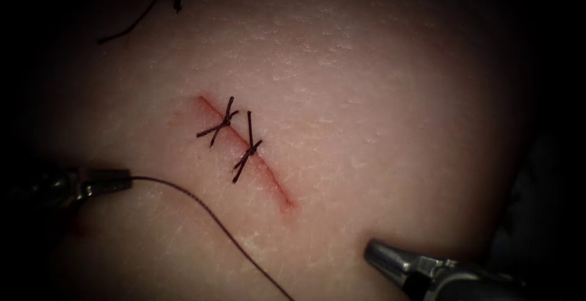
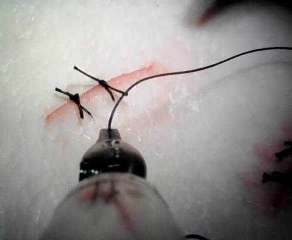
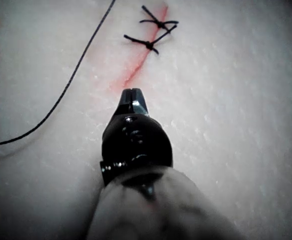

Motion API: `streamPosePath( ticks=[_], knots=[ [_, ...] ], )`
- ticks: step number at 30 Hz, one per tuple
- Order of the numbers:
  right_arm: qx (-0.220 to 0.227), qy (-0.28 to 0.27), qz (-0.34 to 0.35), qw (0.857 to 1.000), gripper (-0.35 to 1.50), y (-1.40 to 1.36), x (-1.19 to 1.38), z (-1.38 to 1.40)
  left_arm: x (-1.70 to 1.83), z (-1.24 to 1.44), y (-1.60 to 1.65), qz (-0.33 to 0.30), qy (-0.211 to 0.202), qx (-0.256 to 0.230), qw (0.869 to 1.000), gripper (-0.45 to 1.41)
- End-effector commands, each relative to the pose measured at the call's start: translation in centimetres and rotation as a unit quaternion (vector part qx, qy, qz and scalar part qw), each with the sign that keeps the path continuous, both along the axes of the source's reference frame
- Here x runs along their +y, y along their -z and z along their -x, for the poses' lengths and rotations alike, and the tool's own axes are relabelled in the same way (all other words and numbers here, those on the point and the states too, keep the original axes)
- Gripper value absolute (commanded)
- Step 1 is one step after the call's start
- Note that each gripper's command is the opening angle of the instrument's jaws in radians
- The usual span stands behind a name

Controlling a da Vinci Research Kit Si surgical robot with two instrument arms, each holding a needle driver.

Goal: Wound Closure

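Two knots (image 1: 237,139) on cut (image 1: 244,152) | left pincer (image 1: 125,181) grips thread (image 1: 201,206) | right pincer (image 1: 373,252) closed, empty

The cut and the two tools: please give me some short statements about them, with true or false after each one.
1. Two knotted stitches cross the cut. True.
2. The left tool holds the thread. True.
3. The right tool holds the thread. False: its shut jaws hold nothing.
4. The right tool rests on the stitches. False: it is apart from them, to the right of the cut's lower end.
5. A cut end of thread lies on the tissue. True.
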State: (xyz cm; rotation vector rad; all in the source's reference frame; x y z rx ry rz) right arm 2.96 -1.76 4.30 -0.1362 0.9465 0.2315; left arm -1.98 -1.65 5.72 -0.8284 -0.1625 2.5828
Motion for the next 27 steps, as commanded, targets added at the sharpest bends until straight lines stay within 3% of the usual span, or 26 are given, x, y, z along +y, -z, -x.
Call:
streamPosePath(
  ticks=[1, 9, 14, 21, 27],
  knots=[
    [0.007, -0.005, -0.003, 1.000, -0.35, 0.01, -0.01, -0.06, 0.00, 0.11, -0.04, 0.003, 0.002, -0.001, 1.000, -0.45],
    [0.026, -0.013, 0.013, 0.999, -0.35, 0.40, 0.06, 0.03, 0.51, 0.58, 0.03, 0.030, 0.019, -0.015, 0.999, -0.45],
    [0.034, -0.019, 0.024, 0.999, -0.35, 0.66, 0.03, 0.04, 1.08, 1.01, -0.15, 0.033, 0.026, -0.046, 0.998, -0.45],
    [0.031, -0.016, 0.032, 0.999, -0.35, 0.67, -0.06, 0.00, 1.49, 1.43, -0.35, 0.032, 0.030, -0.085, 0.995, -0.45],
    [0.027, -0.012, 0.034, 0.999, -0.35, 0.60, -0.12, -0.02, 1.88, 1.58, -0.47, 0.036, 0.032, -0.105, 0.993, -0.45]
  ],
)
